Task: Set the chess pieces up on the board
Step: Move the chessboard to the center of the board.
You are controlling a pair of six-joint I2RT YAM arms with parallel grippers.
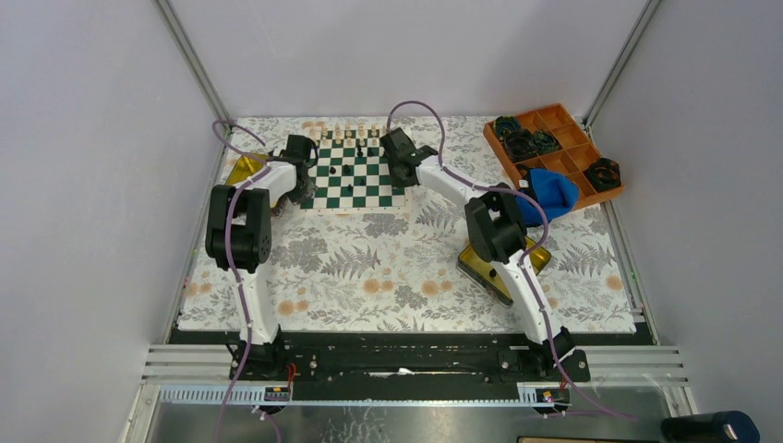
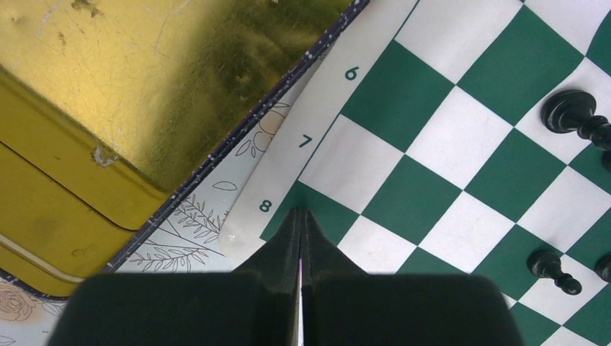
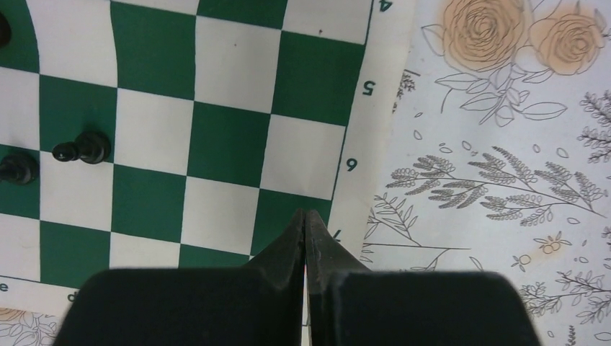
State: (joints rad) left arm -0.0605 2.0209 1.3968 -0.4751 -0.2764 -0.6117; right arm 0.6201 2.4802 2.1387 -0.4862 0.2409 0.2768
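My left jaws are pressed together, empty, over the board's (image 2: 461, 180) left corner beside a gold tin (image 2: 108, 108). My right jaws likewise, over its right border. Board lies far-centre on tabletop (image 1: 369, 277); black chess pieces (image 3: 83, 149) on it.

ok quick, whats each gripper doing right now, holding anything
Left gripper: closed, holding nothing.
Right gripper: closed, holding nothing.

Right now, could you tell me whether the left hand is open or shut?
Shut: the left hand shows both fingers meeting without a gap, above the board.
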